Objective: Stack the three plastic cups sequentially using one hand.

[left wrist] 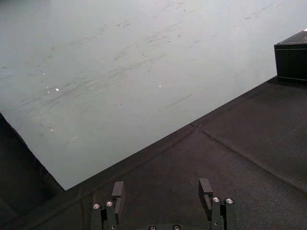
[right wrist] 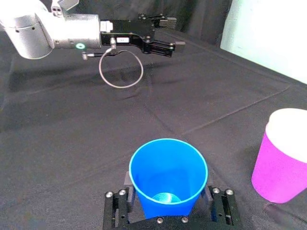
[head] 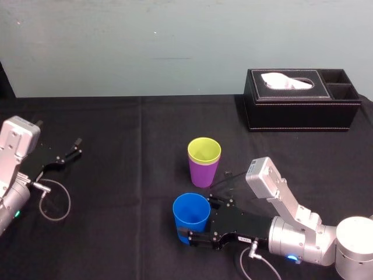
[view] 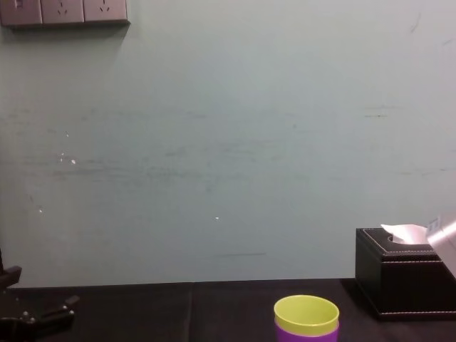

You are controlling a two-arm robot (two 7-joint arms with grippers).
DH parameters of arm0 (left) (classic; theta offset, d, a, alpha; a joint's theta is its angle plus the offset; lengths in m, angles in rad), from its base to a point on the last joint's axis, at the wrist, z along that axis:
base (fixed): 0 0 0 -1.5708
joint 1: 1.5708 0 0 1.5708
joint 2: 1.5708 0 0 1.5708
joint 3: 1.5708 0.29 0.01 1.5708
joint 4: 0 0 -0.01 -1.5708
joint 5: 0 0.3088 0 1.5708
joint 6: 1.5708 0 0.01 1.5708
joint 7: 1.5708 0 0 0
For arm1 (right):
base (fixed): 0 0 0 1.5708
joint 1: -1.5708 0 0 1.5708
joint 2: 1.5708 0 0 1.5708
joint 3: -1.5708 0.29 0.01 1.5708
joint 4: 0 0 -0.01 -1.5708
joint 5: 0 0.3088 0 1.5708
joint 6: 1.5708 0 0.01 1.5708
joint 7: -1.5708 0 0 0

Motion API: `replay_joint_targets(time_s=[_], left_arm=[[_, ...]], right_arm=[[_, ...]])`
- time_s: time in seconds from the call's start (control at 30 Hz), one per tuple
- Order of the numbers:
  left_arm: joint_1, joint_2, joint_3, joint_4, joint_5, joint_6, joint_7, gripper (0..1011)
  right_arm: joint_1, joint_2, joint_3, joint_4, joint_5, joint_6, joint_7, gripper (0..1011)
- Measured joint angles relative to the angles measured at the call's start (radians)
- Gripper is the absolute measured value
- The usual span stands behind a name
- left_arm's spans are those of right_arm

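While as yet unstacked, small tapered blue plastic cup (head: 191, 211) being clamped upright, low on its wall, by black right gripper (head: 187, 232), ready for lifting onto nearby yellow-green plastic cup (head: 204, 149) nested in purple plastic cup (head: 203, 172); left gripper (head: 71, 150) parked far left, spread, empty.

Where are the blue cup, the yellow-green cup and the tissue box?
blue cup (head: 192, 224), head view, on its outer side wall.
yellow-green cup (head: 204, 150), head view, on the inner wall within its open mouth.
tissue box (head: 300, 115), head view, on its front wall.
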Motion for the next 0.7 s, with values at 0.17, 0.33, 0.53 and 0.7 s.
replay_joint_targets(time_s=[0.17, 0.33, 0.53, 0.7], left_arm=[[0.000, 0.000, 0.000, 0.000, 0.000, 0.000, 0.000, 1011], [0.000, 0.000, 0.000, 0.000, 0.000, 0.000, 0.000, 1012], [0.000, 0.000, 0.000, 0.000, 0.000, 0.000, 0.000, 1012], [0.000, 0.000, 0.000, 0.000, 0.000, 0.000, 0.000, 1011]], right_arm=[[0.000, 0.000, 0.001, 0.000, 0.000, 0.000, 0.000, 749], [-0.001, 0.001, 0.001, -0.001, 0.001, 0.000, 0.000, 724], [-0.001, 0.001, 0.001, -0.001, 0.001, 0.000, 0.000, 718], [-0.001, 0.001, 0.001, -0.001, 0.001, 0.000, 0.000, 718]])
